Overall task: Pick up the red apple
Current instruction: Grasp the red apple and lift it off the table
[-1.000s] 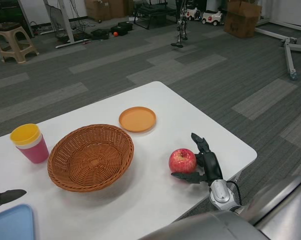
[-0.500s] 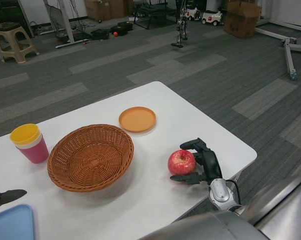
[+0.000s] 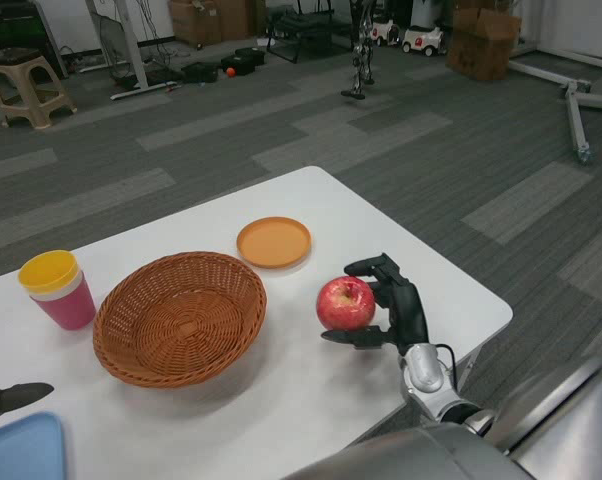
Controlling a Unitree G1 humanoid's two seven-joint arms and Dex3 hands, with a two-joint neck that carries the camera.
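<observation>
The red apple [image 3: 345, 304] is in my right hand [image 3: 388, 303], which grips it from the right side with fingers over its top and thumb beneath. The apple hangs a little above the white table [image 3: 311, 400], to the right of the wicker basket [image 3: 179, 315]. Only the fingertips of my left hand [image 3: 9, 398] show, at the picture's left edge, low over the table, and how they are set is not clear.
An orange plate [image 3: 273, 241] lies behind the apple. A pink cup with a yellow lid [image 3: 58, 289] stands left of the basket. A blue tray [image 3: 19, 450] sits at the bottom left corner. The table's right edge runs close to my right forearm.
My right hand's fingers closed over the apple and lifted it off the table, up and slightly left. The left hand has not moved.
</observation>
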